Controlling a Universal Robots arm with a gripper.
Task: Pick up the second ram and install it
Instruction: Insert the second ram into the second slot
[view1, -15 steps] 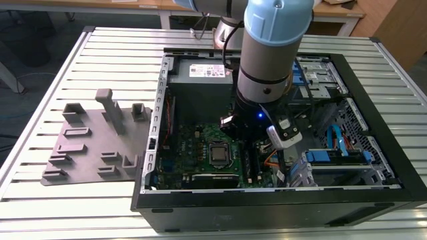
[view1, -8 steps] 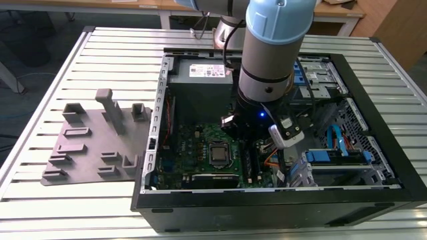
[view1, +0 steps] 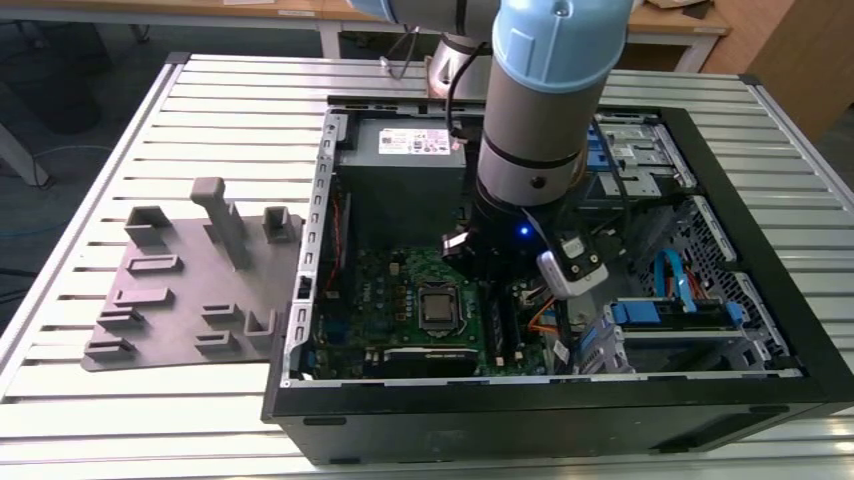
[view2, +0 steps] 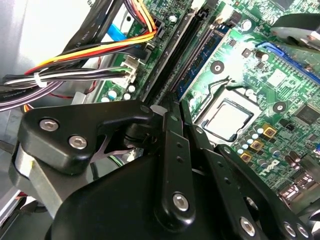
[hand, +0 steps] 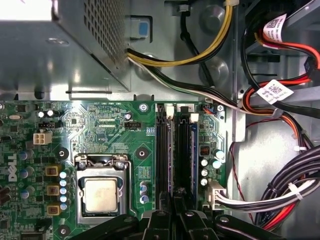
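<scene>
The arm was seen reaching down into the open case, which lay on the slatted table. A grey tray with upright holders lay just beside the case, on the exterior view's left.

In both wrist views the gripper was held low over the motherboard, in line with the long black slots beside the CPU socket. Its tip was seen close above the near end of the slots. The gripper was shut; whether it was clamped on anything could not be told.

A greenish stick was seen standing upright in one slot, on the side away from the socket and towards the bundled cables. Whether this was the second ram could not be told. The slot nearest the socket looked dark and bare. The power supply was seen beyond the far edge of the board.
</scene>
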